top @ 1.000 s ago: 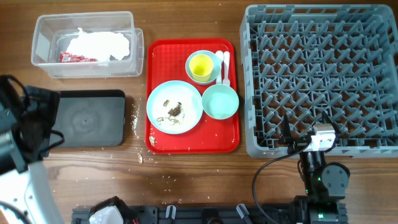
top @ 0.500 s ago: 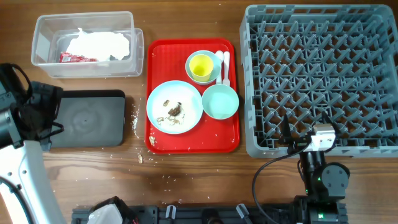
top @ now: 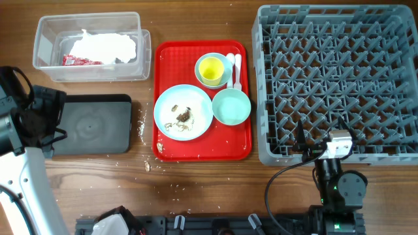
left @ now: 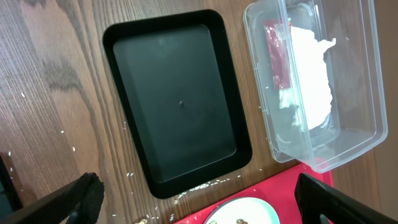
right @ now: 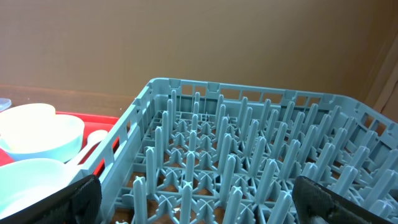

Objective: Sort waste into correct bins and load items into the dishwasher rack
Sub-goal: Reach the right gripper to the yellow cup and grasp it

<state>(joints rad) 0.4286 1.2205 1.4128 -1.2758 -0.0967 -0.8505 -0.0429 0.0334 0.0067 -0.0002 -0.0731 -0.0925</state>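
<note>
The clear box [top: 91, 46] holds white napkins [top: 104, 46] and a red wrapper [top: 81, 61]; it also shows in the left wrist view [left: 317, 81]. The black tray [top: 91, 124] lies empty before it. My left gripper [left: 205, 205] is open and empty, above the black tray's [left: 180, 106] left edge. The pale blue plate [top: 183, 111] carries food scraps [top: 183, 116]. A yellow cup [top: 211, 68] sits in the pale blue bowl [top: 222, 79], beside the mint bowl [top: 231, 106] and white cutlery [top: 236, 65]. My right gripper [right: 199, 208] is open and empty over the grey rack's [top: 339, 81] front left corner.
The flat red tray [top: 202, 147] bears the plate, bowls, cup and cutlery between the bins and the rack. Crumbs [top: 145, 127] lie scattered on the wood between the black tray and the red tray. The left arm [top: 19, 130] stands at the table's left edge.
The left arm shifted a little at the left edge one second ago and has held still since. The right arm and all objects have not moved.
</note>
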